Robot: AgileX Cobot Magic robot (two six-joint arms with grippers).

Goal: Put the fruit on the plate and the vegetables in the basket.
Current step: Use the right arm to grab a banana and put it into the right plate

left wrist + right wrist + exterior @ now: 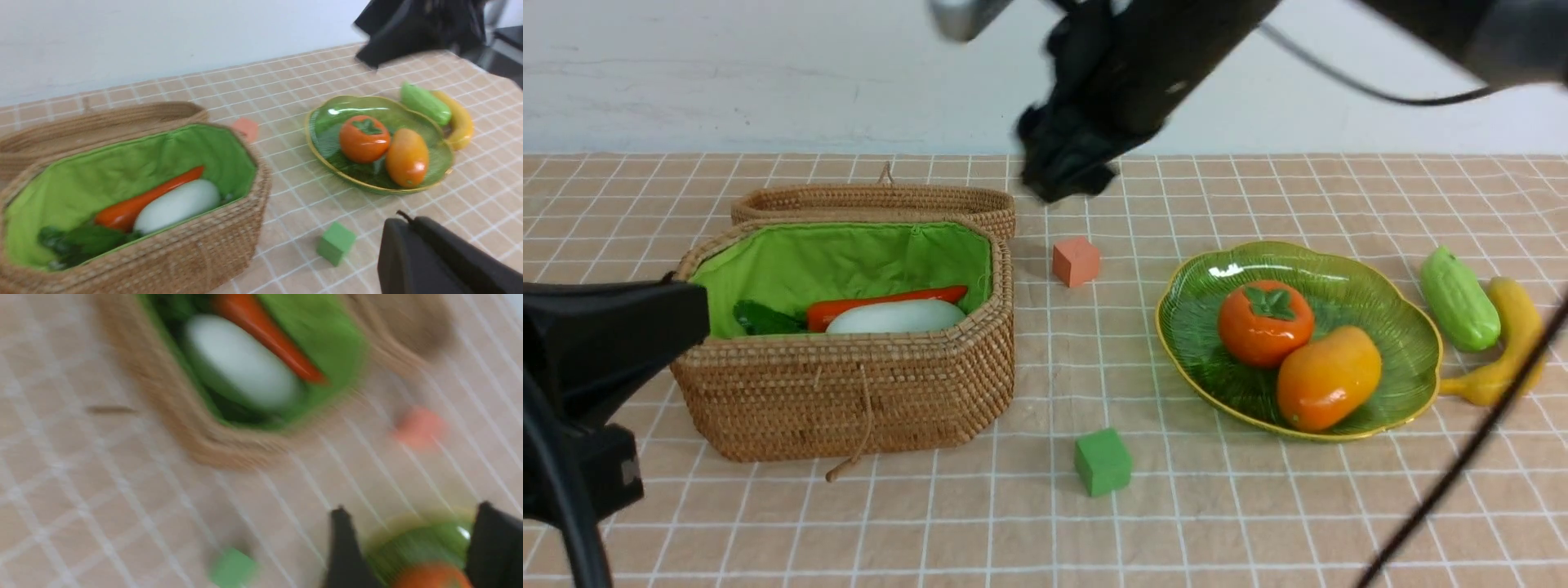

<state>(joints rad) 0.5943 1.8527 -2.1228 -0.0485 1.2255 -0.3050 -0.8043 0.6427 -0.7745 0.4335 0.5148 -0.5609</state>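
Wicker, tan and tightly coiled, forms the octagonal basket (849, 392) at the near left. It has a bright green cloth lining (849, 261), and its woven lid (874, 200) is folded back behind it. Inside lie a glossy orange carrot (882, 300) and a smooth white oval radish (894, 317), touching.

To the right, the ribbed green glass plate (1339, 269) with a gold wavy rim holds a round persimmon (1264, 322) and an oval mango (1327, 377). Just right of the plate, on the checked tablecloth (1225, 506), a bumpy cucumber (1458, 298) lies against a curved banana (1507, 343).

A pink cube (1076, 260) and a green cube (1103, 461) sit between basket and plate.

The right gripper (412, 508) hangs blurred above the far middle, fingers apart and empty. The left gripper (408, 245) is raised at the near left, jaws closed.
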